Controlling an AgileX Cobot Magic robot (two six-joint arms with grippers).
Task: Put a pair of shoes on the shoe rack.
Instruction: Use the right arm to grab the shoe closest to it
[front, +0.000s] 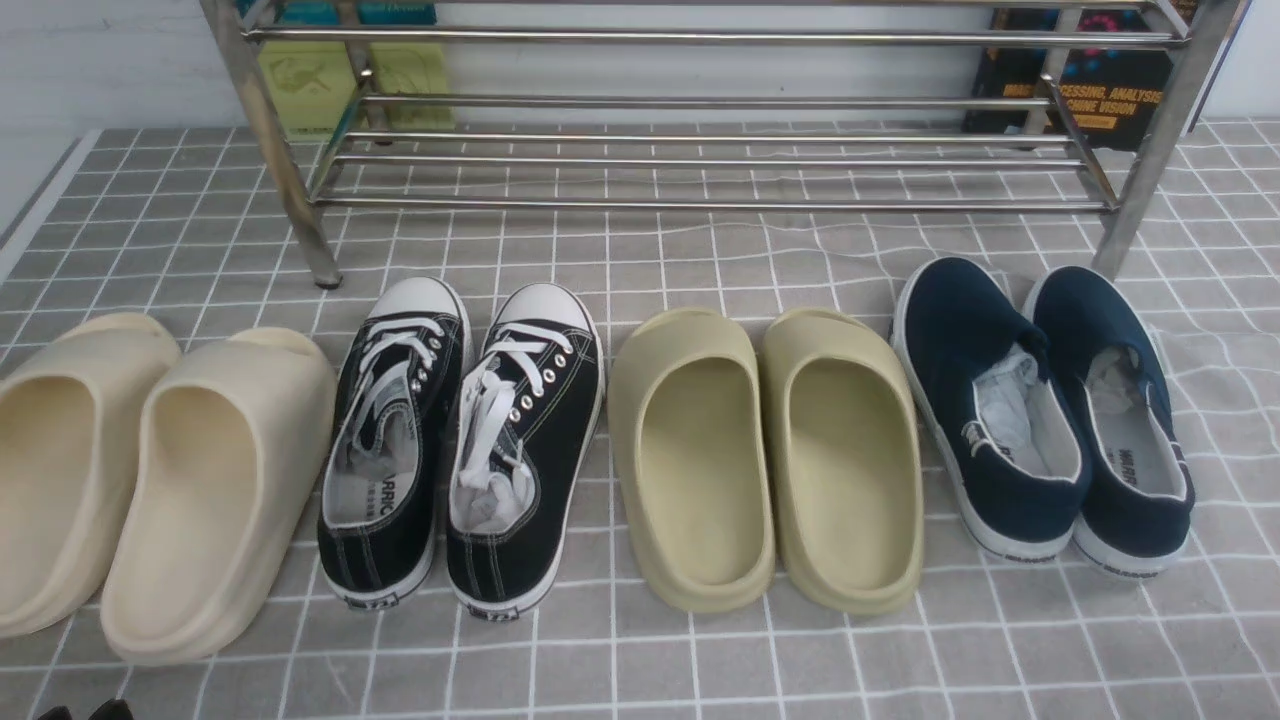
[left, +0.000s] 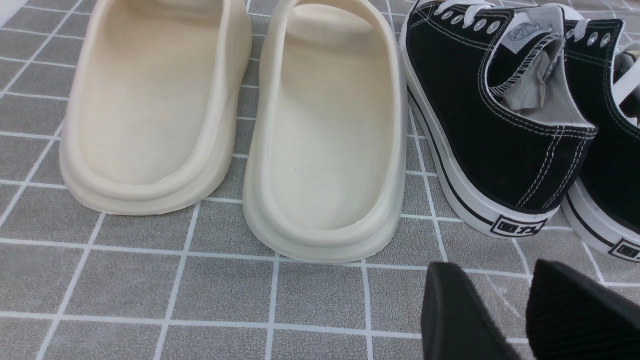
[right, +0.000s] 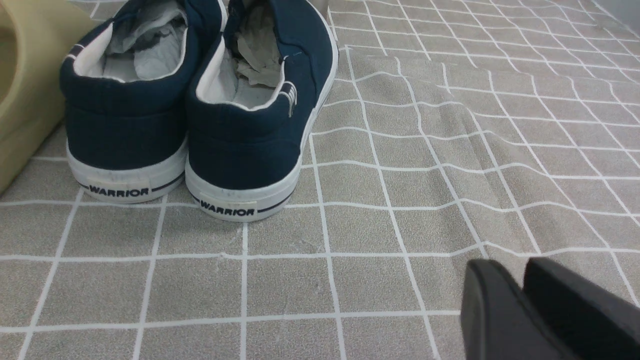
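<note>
Four pairs stand in a row on the checked cloth (front: 700, 660), heels toward the robot and toes toward the shoe rack (front: 700, 38), an arrangement that seems meant to let either arm take a shoe by the heel and carry it straight forward. At the far left are the cream slides (front: 150, 470), then the black lace-up sneakers (front: 460, 450). The left gripper (left: 492, 280) hangs low just behind the sneakers' heels, its fingers parted with cloth showing between them and nothing in its grasp. Next come the olive slides (front: 765, 460), and furthest right the pair of shoes (front: 950, 340), navy slip-ons set side by side and touching, on the cloth just in front of the rack's right front leg and not yet on its bars. The right gripper (right: 510, 267) waits behind and to the right of their heels, empty. Its fingers are close together, but they do not meet. The outer cream slide is cut off at the frame edge, crumpled paper hides the navy insoles, the rack's top is cropped, and neither arm shows clearly in the front view.
</note>
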